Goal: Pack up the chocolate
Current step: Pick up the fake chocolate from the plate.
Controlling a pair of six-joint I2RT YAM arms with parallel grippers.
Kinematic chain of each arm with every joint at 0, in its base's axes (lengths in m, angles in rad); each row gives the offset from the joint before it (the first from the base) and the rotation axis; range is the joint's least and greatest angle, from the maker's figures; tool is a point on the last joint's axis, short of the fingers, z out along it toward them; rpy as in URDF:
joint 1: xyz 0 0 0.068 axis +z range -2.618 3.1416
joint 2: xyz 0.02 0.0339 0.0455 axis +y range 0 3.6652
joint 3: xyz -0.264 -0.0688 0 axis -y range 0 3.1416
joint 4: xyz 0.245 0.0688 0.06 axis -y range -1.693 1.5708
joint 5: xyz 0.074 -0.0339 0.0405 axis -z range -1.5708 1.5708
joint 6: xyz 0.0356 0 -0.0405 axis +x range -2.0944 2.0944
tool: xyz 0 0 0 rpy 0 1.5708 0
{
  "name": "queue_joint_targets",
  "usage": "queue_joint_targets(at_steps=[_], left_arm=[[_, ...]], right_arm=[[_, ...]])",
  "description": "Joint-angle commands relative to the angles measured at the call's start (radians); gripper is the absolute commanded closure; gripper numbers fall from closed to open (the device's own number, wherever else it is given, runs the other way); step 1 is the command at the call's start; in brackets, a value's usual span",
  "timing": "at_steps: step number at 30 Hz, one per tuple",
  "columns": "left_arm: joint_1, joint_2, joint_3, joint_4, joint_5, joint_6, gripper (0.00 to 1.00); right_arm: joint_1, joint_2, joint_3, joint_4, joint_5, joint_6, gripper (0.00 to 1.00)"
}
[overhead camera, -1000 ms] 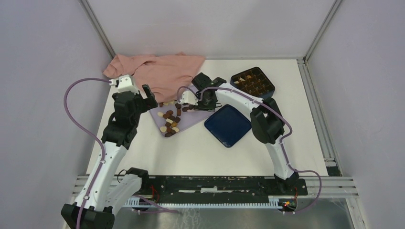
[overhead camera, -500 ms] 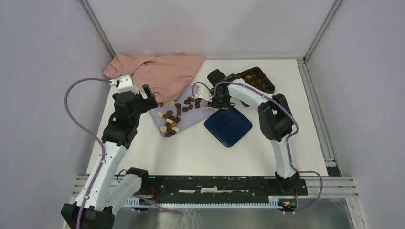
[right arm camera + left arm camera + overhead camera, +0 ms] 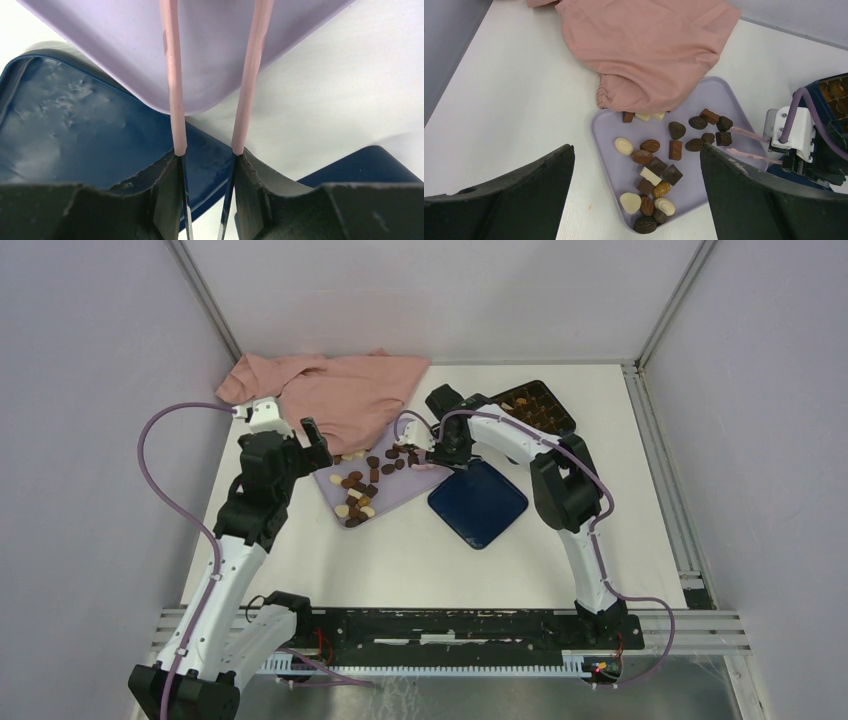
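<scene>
Step in hand reads as a pick: right gripper (image 3: 207, 165), jaws clenched on pink-tipped tweezers (image 3: 172, 75), should keep tips low, straddle one piece & squeeze gently so it won't skid. The chocolate (image 3: 656, 167) lies scattered on the tray (image 3: 604, 125); one dark piece (image 3: 723, 138) sits btwn the tips at tray's 3 o'clock edge, contact unclear. Left gripper (image 3: 312, 440), jaws released & empty, hangs at approx. tray's 10 o'clock.

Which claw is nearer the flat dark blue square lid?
Right. The right claw hovers at the far-left edge of the dark blue square lid; the left claw sits beyond the lilac flat tray.
</scene>
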Motion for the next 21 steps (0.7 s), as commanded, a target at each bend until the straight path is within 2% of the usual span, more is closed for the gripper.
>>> queue_joint_targets(at_steps=[1, 13, 21], left_arm=[[0.007, 0.005, 0.0, 0.018, 0.014, 0.046, 0.0], [0.007, 0.01, -0.001, 0.019, 0.025, 0.047, 0.0], [0.006, 0.008, -0.001, 0.019, 0.024, 0.049, 0.0]], right_arm=[[0.014, 0.028, 0.066, -0.008, 0.001, 0.013, 0.57], [0.03, 0.047, 0.091, -0.02, 0.011, 0.011, 0.58], [0.031, 0.017, 0.073, -0.017, 0.007, 0.007, 0.69]])
